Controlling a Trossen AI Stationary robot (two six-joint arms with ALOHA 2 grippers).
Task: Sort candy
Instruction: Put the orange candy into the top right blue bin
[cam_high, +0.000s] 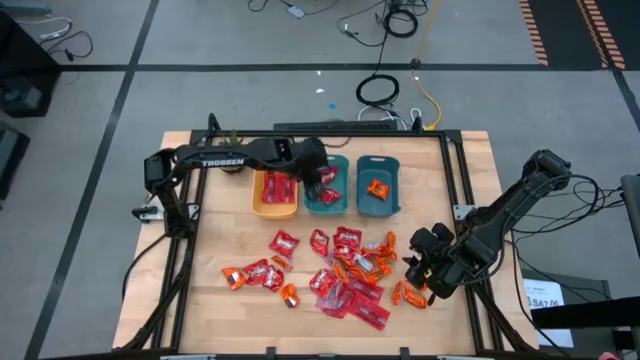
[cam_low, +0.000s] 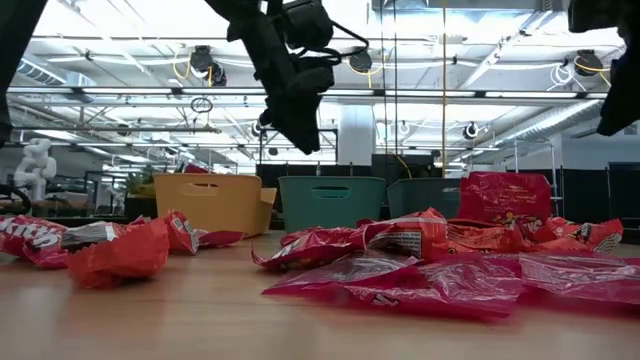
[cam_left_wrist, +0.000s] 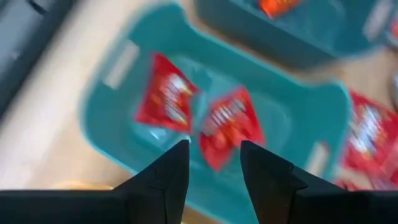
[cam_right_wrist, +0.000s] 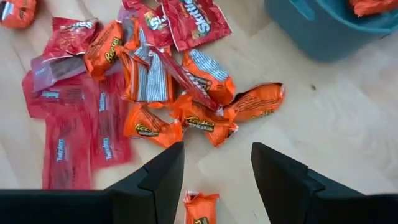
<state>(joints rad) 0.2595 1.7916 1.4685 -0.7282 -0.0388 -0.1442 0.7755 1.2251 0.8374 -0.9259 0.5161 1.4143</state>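
Note:
The candy (cam_high: 345, 270) lies in a loose heap on the wooden table: red squarish packets (cam_right_wrist: 196, 22), pinkish-red flat packets (cam_right_wrist: 62, 149) and orange wrapped pieces (cam_right_wrist: 199, 121). My left gripper (cam_left_wrist: 214, 165) hangs open above the middle teal bin (cam_high: 327, 203), which holds two red packets (cam_left_wrist: 165, 93) lying on its floor. My right gripper (cam_right_wrist: 217, 168) is open above the heap's right edge, with one small orange piece (cam_right_wrist: 200, 208) below and between its fingers. The yellow bin (cam_high: 275, 210) holds red packets, and the right teal bin (cam_high: 378, 205) holds an orange piece.
The three bins stand side by side near the table's far edge (cam_low: 330, 200). A few stray packets (cam_high: 255, 272) lie left of the heap. A dark metal frame (cam_high: 455, 170) runs around the table. Bare wood shows between the bins and the heap.

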